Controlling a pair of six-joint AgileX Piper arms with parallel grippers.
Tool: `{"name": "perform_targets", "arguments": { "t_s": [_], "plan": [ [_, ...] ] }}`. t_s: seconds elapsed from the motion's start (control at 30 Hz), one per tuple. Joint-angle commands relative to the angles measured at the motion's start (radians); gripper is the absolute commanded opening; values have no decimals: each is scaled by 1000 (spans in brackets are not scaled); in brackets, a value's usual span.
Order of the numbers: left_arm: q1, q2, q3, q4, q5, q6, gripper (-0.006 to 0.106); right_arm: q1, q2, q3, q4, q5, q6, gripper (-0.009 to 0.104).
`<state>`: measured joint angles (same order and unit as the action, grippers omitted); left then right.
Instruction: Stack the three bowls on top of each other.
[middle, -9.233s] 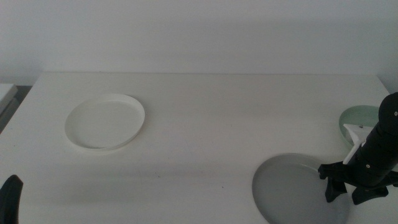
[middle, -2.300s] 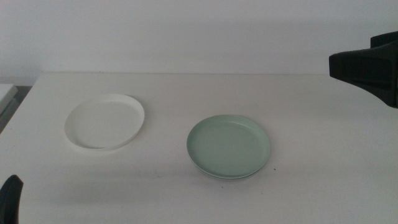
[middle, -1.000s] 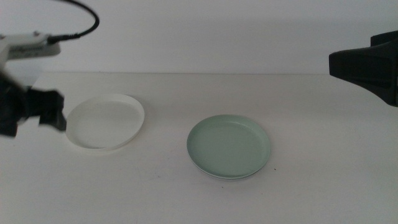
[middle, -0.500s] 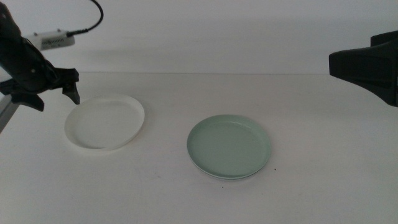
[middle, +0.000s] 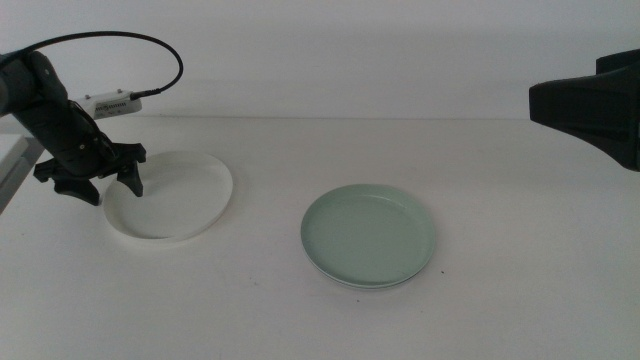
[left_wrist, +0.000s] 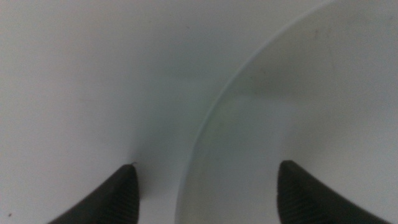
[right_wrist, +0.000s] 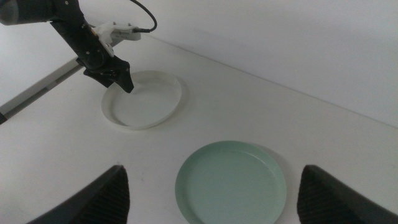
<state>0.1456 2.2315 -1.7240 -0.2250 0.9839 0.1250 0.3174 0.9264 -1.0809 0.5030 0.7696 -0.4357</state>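
Note:
The white bowl (middle: 175, 195) lies on the table at the left. My left gripper (middle: 112, 192) is open and low over its left rim, one jaw outside and one inside; the left wrist view shows that rim (left_wrist: 211, 124) running between the jaws (left_wrist: 206, 167). The mint green bowl (middle: 368, 235) lies in the middle of the table, on top of the grey bowl, of which only a pale rim (middle: 350, 283) shows. My right gripper (right_wrist: 212, 169) is open and empty, held high at the right (middle: 590, 105), looking down on the mint bowl (right_wrist: 231, 183) and the white bowl (right_wrist: 146, 99).
The white table (middle: 500, 200) ends at a white wall behind. A table edge with a dark gap (middle: 12, 165) runs at the far left, close to the left arm. The left arm's cable (middle: 150, 45) loops above it.
The left arm came in from the left and lowered its open gripper onto the white bowl's left rim. The right arm rose, and the mint-on-grey stack is now in the middle of the table.

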Motion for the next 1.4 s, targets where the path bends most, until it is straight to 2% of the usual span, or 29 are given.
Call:
{"name": "perform_targets", "arguments": {
  "t_s": [0.0, 0.17, 0.33, 0.4, 0.53, 0.73, 0.93, 1.13, 1.27, 1.37],
  "plan": [
    [1, 6, -10, -12, -6, -3, 69, 1, -4, 3, -1, -11, -5, 85],
    [3, 16, -5, -14, -4, -25, 48, 1, -4, 3, -1, -11, -5, 85],
    [3, 16, -5, -14, 13, -36, 8, 1, -4, 3, -1, -11, -5, 85],
    [3, 16, -5, -14, 25, -36, -2, 1, -4, 3, -1, -11, -5, 85],
    [3, -3, -29, -23, 76, -36, -2, 1, -4, 3, -1, -11, -5, 85],
    [-44, -161, -31, -132, 148, 8, -2, 1, -4, 3, -1, -11, -5, 85],
    [-191, -254, -31, -140, 179, 7, -2, 1, -4, 3, -1, -11, -5, 85],
    [-358, -244, -31, -142, 182, -24, -2, 1, -4, 3, -1, -11, -5, 85],
    [-447, -238, -31, -97, 155, -55, -2, 1, -4, 3, -1, -11, -5, 85],
    [-487, -228, -31, -105, 142, -63, -2, 1, -4, 3, -1, -11, -5, 85]
  ]
}}
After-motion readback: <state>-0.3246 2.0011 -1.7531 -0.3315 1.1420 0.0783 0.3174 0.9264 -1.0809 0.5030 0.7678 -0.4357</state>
